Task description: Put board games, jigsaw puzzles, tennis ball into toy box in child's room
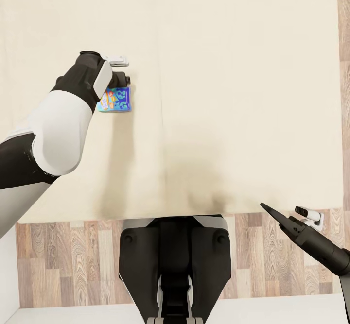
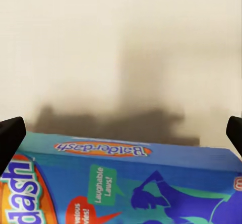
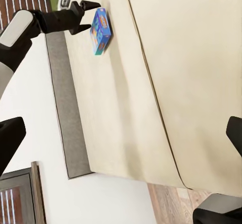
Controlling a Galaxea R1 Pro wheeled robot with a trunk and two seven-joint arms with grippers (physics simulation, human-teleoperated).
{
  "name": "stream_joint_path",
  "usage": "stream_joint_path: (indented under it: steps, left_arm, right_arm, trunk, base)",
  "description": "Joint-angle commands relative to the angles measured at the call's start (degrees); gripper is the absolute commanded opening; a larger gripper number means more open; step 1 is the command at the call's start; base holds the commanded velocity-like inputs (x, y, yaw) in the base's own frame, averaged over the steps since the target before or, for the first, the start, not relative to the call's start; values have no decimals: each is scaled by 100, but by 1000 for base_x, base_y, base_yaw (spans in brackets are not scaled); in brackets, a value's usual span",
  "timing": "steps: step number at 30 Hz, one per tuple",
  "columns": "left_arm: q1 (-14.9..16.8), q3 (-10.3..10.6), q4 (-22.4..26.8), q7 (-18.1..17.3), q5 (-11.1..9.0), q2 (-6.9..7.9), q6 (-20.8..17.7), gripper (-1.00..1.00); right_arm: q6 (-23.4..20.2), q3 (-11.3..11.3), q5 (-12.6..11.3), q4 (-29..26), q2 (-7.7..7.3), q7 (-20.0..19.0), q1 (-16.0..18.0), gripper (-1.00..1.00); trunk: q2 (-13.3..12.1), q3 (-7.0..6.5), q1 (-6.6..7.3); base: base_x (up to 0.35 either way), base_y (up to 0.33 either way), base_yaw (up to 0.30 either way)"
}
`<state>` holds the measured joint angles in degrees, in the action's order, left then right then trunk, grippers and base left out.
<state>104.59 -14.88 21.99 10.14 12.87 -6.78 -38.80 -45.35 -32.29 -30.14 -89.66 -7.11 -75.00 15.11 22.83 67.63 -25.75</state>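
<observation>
Blue game box [image 1: 115,99] lies flat on the bed [image 1: 233,95], between your left pincer's [image 3: 86,16] spread fingers. Close too shallow and it could slip free.

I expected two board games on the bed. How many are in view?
1. A blue Balderdash board game box lies on the cream bed, at the open left gripper, whose fingers straddle it. A second may lie outside the frames.
</observation>
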Motion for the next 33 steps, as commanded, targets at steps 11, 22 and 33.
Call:
stream_joint_path:
  steps: [11,22,33]
  left_arm:
    - [3,-31,-10,-15,57,-7,-151,100]
    - [4,586,-10,-21,36,-7,-477,100]
    - [2,681,-10,-222,43,-7,-597,100]
  right_arm:
    - [-45,-4,-18,-2,-1,-8,1,100]
    - [-45,-5,-18,1,-1,-8,1,100]
    - [-45,-5,-18,1,-1,-10,1,100]
  trunk:
    - [9,5,-4]
    - [9,5,-4]
    - [9,3,-4]
  base:
    - [0,0,0]
    - [0,0,0]
    - [0,0,0]
